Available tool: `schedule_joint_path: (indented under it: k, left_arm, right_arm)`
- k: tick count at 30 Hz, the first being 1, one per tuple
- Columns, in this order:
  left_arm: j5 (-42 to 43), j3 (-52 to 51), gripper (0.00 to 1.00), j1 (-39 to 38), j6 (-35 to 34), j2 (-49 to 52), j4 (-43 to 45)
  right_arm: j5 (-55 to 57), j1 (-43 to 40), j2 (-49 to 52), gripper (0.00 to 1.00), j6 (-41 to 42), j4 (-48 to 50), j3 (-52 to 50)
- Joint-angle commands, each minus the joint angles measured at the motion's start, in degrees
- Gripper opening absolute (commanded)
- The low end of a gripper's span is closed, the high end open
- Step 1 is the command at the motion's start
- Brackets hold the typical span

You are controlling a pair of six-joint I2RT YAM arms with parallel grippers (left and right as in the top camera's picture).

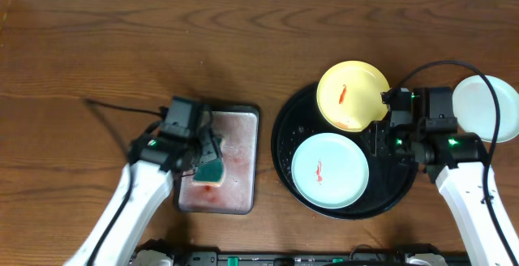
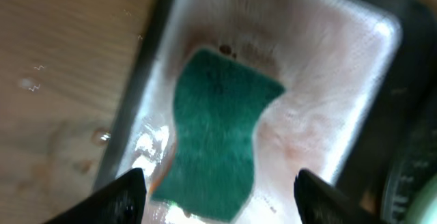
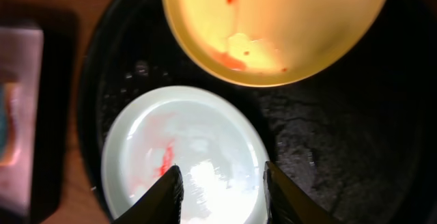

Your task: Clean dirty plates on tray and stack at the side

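Note:
The black tray holds a mint-white plate with a red smear. A pale yellow plate, smeared red-orange, leans over the tray's far rim. Another mint-white plate lies on the bare wood to the right of the tray. My right gripper hovers open over the tray. In the right wrist view its jaws straddle the right part of the smeared mint plate, below the yellow plate, holding nothing. My left gripper is open above the teal sponge.
A grey rectangular tray, wet and stained pink, lies left of the black tray with the sponge in it. Water droplets sit on the wood beside it. A black cable loops above my left arm.

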Motion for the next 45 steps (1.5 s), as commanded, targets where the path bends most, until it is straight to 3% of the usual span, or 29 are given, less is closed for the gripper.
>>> schedule_joint_path:
  k: [1, 6, 8, 14, 21, 25, 28, 30, 32, 37, 45]
  left_arm:
    - [1.90, -2.14, 0.64, -0.07, 4.61, 6.91, 2.84]
    - [1.86, -2.14, 0.35, -0.07, 4.48, 16.13, 7.43]
    - [1.95, -2.12, 0.08, -0.07, 2.73, 19.30, 9.01]
    - [4.50, -0.81, 0.07, -0.07, 1.55, 20.04, 8.02]
    - [6.69, 4.96, 0.07, -0.07, 1.68, 11.15, 1.90]
    - [7.02, 7.93, 0.07, -0.79, 2.29, 5.49, -2.36]
    - [7.02, 10.62, 0.07, -2.27, 3.32, 2.45, -4.28]
    - [7.06, 12.44, 0.07, -3.50, 3.02, 1.81, -6.14]
    - [7.08, 13.66, 0.07, -5.46, 2.01, 1.86, -7.06]
    - [7.08, 13.70, 0.07, -14.34, -4.11, 2.58, -2.95]
    - [7.06, 13.70, 0.07, -27.39, -13.11, 10.73, 10.88]
  right_arm:
    - [-3.45, 0.72, -0.22, 0.35, -0.90, -0.96, 0.44]
    - [-3.43, 0.76, -0.22, 0.34, -0.92, -2.58, 0.42]
    - [-3.45, 0.76, -0.20, 0.32, -0.90, -2.60, 0.42]
    - [-3.43, 0.76, -0.22, 0.31, -0.92, -3.02, 0.42]
    - [-2.32, 0.76, -0.20, 0.29, -0.55, -3.39, 0.37]
    - [2.51, 0.63, 0.79, 0.42, 1.60, -4.50, -0.26]
    - [3.89, 0.04, 3.48, 0.39, 3.19, -4.09, -1.79]
    - [3.89, -0.70, 5.88, 0.28, 3.23, -3.80, -2.69]
    - [3.89, -1.36, 8.17, 0.24, 3.21, -3.48, -3.34]
    - [3.50, -1.49, 14.73, 0.23, 3.13, -2.34, -4.26]
    - [3.48, 0.15, 21.68, 0.18, 3.13, 0.61, -4.96]
